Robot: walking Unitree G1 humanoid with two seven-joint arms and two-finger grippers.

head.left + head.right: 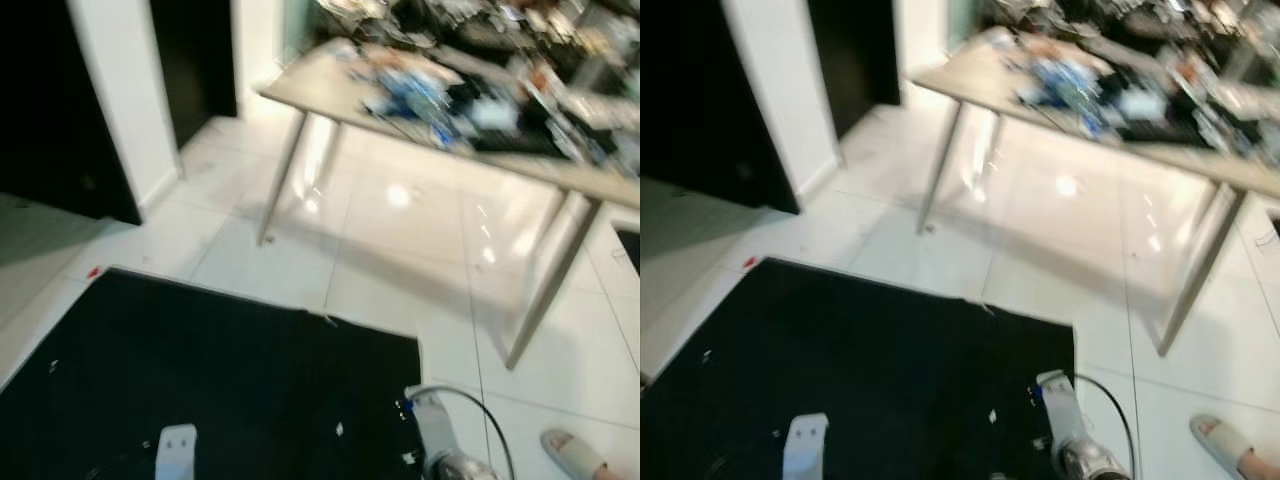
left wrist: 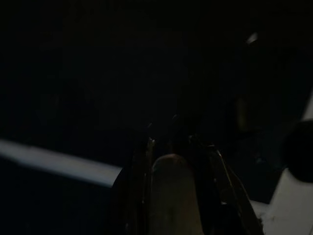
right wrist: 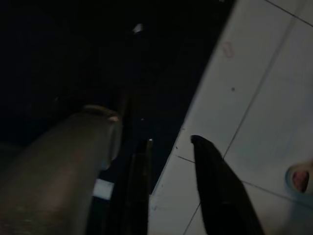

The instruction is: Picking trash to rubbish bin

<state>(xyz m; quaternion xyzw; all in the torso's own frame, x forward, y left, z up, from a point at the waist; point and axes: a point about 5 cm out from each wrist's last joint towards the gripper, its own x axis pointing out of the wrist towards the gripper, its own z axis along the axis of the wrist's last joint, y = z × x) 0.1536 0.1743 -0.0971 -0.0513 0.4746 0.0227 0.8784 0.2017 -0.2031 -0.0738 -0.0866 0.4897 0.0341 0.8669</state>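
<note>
Nearest, both arms hang low over a black mat point(image 1: 220, 380): the left gripper point(image 2: 171, 161) shows in its dark wrist view with its fingers close around something pale, though I cannot tell what or whether they grip it, and the right gripper point(image 3: 171, 161) has its jaws apart above the mat's edge and the white floor point(image 1: 400, 260). White scraps point(image 1: 339, 429) lie scattered on the mat, and a person's slippered foot point(image 1: 575, 452) stands on the tiles to the right. Farther off stands a table point(image 1: 310, 90) heaped with blurred clutter point(image 1: 470, 80), left of it a white wall point(image 1: 120, 90) between dark openings.
</note>
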